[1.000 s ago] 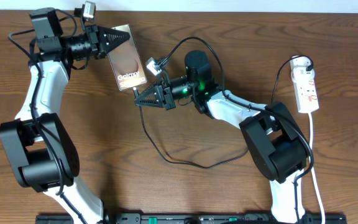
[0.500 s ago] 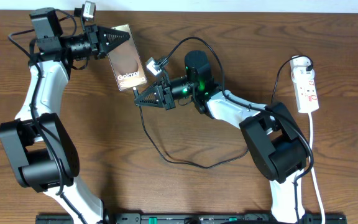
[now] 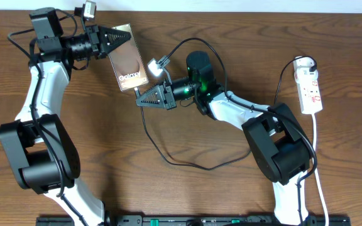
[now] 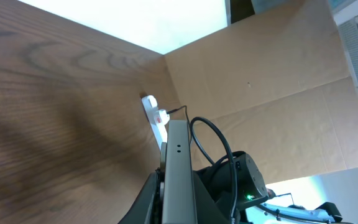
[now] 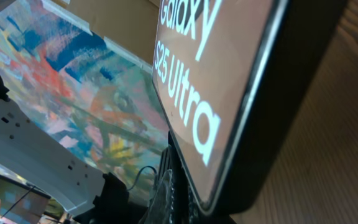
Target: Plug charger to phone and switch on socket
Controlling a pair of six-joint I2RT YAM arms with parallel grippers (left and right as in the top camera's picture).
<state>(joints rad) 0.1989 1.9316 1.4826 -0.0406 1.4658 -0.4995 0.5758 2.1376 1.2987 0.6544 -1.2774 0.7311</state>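
Note:
The phone point(image 3: 131, 63) is lifted off the table, tilted, with my left gripper point(image 3: 119, 37) shut on its upper edge. In the left wrist view the phone's thin edge point(image 4: 178, 155) sits between the fingers point(image 4: 178, 208). My right gripper point(image 3: 138, 101) is shut on the end of the charger, a thin black cable point(image 3: 168, 158), right at the phone's lower end. In the right wrist view the phone point(image 5: 216, 74) with "Galaxy S25 Ultra" lettering fills the frame just above the fingers point(image 5: 188, 199). The plug tip itself is hidden. The socket point(image 3: 310, 88) lies at the far right.
The charger cable loops across the middle of the wooden table point(image 3: 187, 194) and under the right arm. The socket's white cord point(image 3: 318, 169) runs down the right edge. A cardboard wall point(image 4: 260, 81) stands behind the table, with the socket point(image 4: 156, 116) before it.
My right gripper has stayed at the phone's lower end. The left gripper and phone have not moved.

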